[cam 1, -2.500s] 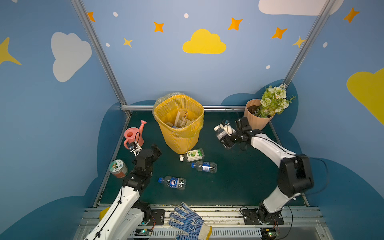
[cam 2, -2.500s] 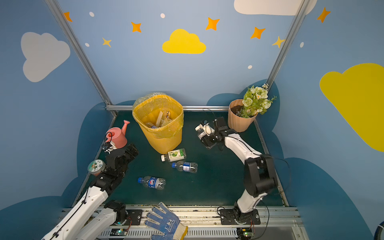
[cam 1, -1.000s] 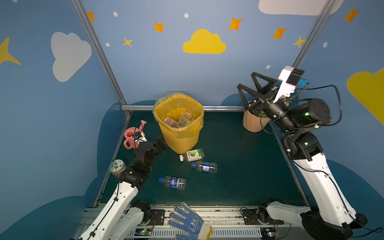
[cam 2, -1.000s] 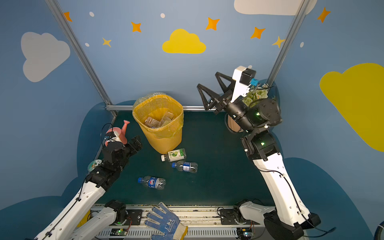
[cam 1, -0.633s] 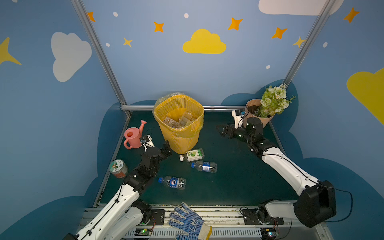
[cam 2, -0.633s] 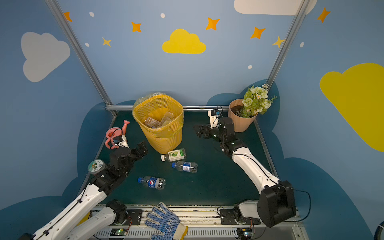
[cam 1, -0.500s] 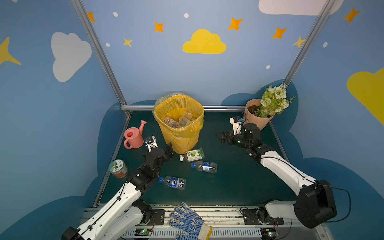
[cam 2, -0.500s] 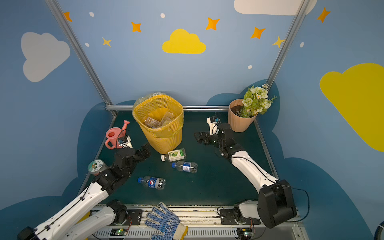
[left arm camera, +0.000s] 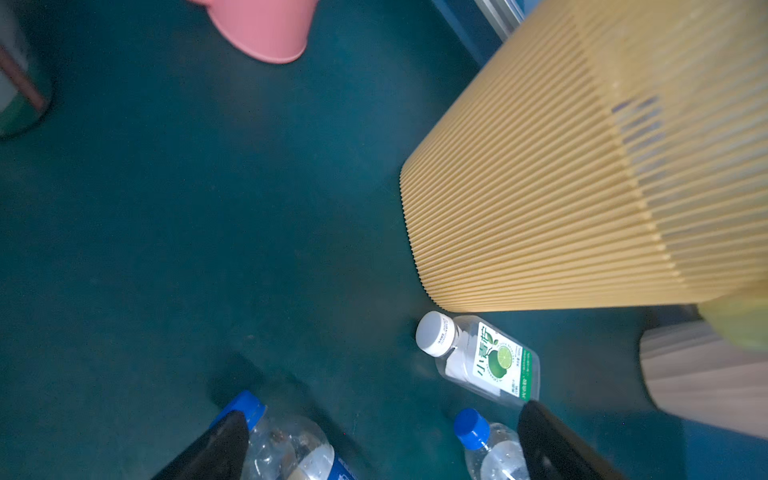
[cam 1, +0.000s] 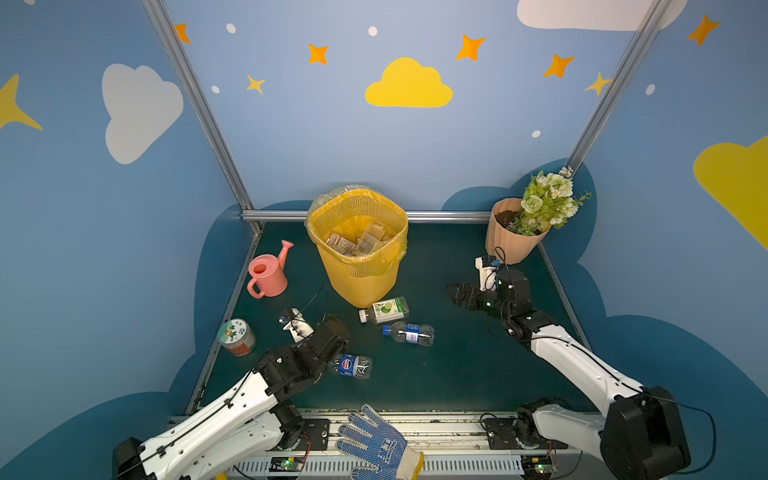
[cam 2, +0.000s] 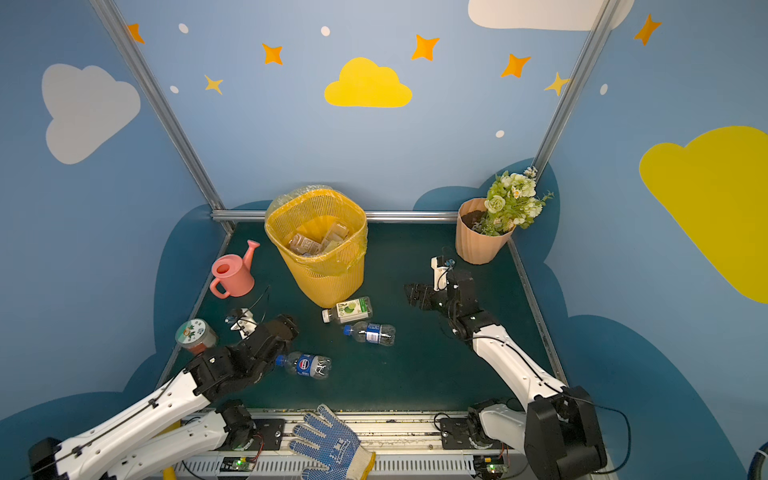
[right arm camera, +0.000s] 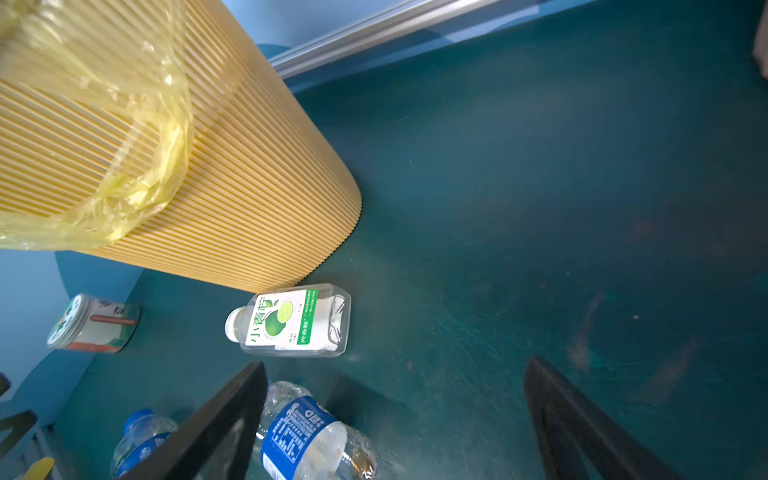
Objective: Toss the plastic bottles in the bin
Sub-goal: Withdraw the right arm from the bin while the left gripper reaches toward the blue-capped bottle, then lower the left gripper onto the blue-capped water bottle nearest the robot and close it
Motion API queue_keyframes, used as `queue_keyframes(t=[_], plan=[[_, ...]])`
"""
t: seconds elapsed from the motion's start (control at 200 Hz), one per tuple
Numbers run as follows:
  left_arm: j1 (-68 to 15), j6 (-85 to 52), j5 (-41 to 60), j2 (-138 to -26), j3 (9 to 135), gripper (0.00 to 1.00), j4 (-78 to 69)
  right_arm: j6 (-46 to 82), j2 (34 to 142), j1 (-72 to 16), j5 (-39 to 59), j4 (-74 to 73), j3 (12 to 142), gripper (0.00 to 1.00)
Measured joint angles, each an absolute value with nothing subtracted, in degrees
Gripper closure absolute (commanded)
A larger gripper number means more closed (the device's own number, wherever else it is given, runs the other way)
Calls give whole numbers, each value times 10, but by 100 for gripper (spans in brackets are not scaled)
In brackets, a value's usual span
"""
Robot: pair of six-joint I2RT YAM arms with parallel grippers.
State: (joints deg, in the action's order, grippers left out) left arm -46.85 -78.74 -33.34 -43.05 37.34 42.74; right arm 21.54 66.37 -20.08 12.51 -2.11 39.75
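Note:
The bin, a yellow ribbed basket with a bag liner, stands at the back middle with several plastic bottles inside. Three more lie on the green mat. A green-label one rests against the bin's base. A blue-label one lies just in front of it. Another blue-label bottle lies nearer the front. My left gripper hangs open just behind that bottle's cap. My right gripper is open and empty, well above the mat, right of the bottles.
A pink watering can stands left of the bin. A peach flower pot sits in the back right corner. A jar with a green-and-white lid is at the left edge. A blue glove lies on the front rail.
My right arm has come down from high at the back right to a lower place, still well above the mat. The left gripper has moved rightward and forward toward the front bottle. The bottles have not moved.

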Motion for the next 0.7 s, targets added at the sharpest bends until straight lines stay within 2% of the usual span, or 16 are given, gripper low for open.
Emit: queue_keyframes(t=[0.13,0.295,0.455,0.701], plan=[[-478,-892,-293,-416,318,2,415,194,647,-192,101,8,397,5],[-519,-986,-260,-482,288,4,406,176,620,-175,90,18,370,5],[-534,-1017,-245,-540,296,12,369,166,617,-156,94,30,356,5],[-541,-1047,-212,-605,295,13,315,166,609,-135,111,33,347,5]])
